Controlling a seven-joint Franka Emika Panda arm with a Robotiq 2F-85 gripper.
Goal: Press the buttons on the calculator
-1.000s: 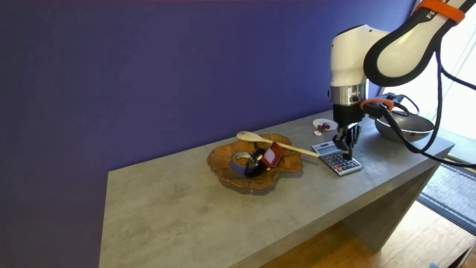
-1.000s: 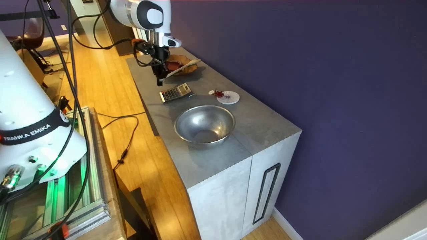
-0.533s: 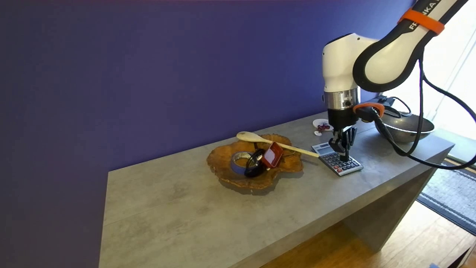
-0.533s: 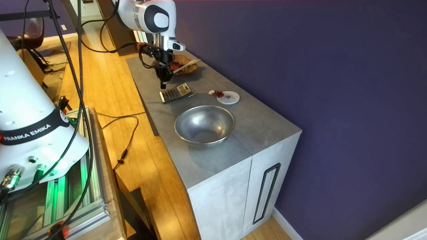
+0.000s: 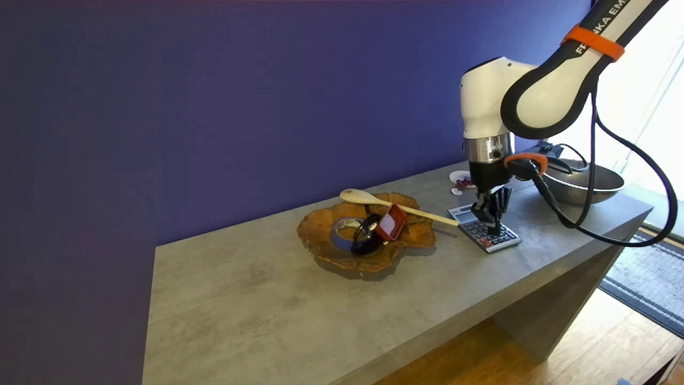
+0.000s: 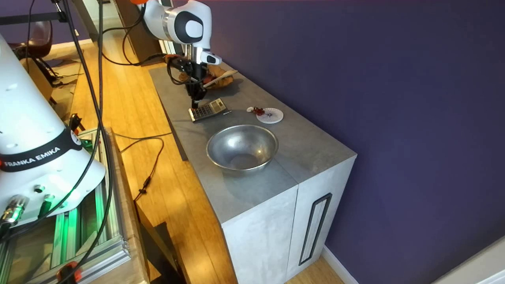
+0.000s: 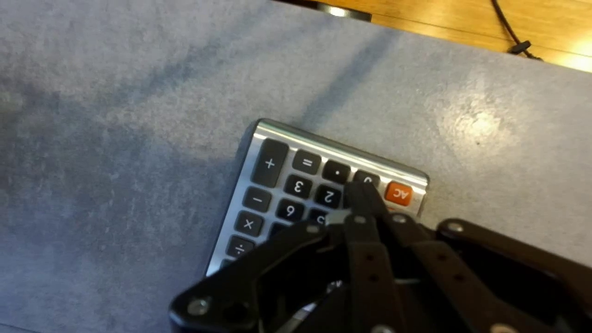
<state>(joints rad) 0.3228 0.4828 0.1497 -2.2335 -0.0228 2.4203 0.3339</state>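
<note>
You have the grey countertop point(image 5: 251, 305) spreading from the lower left to the right of the frame in an exterior view, your white arm point(image 5: 483, 101) reaching over it from the upper right. The metal bowl point(image 6: 241, 146) sits about mid-frame in an exterior view. At the centre of an exterior view lies the wooden tray point(image 5: 318, 230). Your gripper point(image 7: 365, 192) points down, fingers pressed together. Around the centre of the wrist view, under its tips, the calculator point(image 7: 286, 199) lies flat. A red box point(image 5: 391, 222) rests tilted in the tray. Of the buttons point(image 7: 298, 186), your fingertips partly hide the 0, just beside the 2; whether they touch, you cannot tell.
</note>
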